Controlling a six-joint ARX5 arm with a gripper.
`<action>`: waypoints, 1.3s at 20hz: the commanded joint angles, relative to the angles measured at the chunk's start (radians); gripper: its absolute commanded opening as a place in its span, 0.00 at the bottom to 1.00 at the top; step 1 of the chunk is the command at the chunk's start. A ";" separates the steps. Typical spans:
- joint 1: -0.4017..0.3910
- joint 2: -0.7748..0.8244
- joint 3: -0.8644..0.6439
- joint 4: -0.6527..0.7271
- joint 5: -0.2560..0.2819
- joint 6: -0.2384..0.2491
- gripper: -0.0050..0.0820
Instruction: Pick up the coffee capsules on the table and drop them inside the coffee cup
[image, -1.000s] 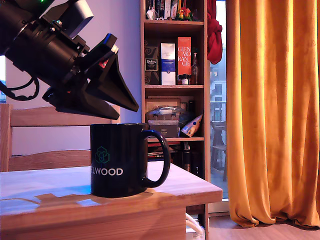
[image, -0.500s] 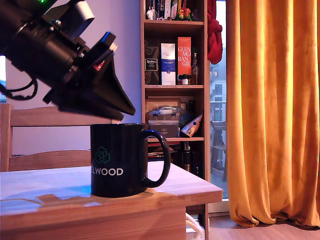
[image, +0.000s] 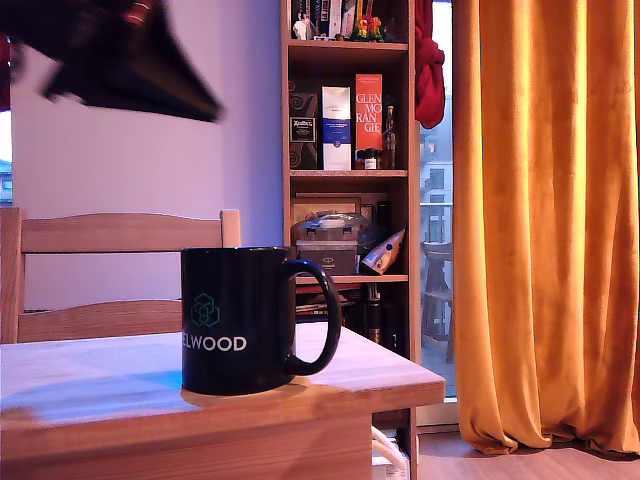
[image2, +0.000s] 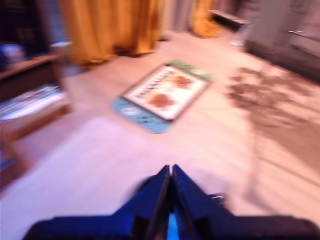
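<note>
The coffee cup, a glossy black mug with white lettering and its handle toward the exterior view's right, stands on the table near its front edge. Its inside is hidden from this low angle. My gripper is a dark blur high in the exterior view's upper left, well above the mug and off to its left. In the wrist view the gripper has its fingertips pressed together, shut, over blurred floor. A small bright blue patch low between the fingers is too blurred to identify. No coffee capsules are in view.
A wooden chair stands behind the table. A bookshelf and orange curtains fill the exterior view's right. The wrist view shows pale floor with a patterned mat and a low shelf.
The gripper has swung quickly up and toward the exterior view's left, from just above the mug's rim to the upper corner. The mug has not moved.
</note>
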 joint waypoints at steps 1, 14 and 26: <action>0.040 -0.019 0.001 -0.018 0.006 0.029 0.04; 0.389 -0.135 0.000 -0.151 0.020 0.066 0.04; 0.447 -0.266 -0.075 -0.150 0.019 0.078 0.04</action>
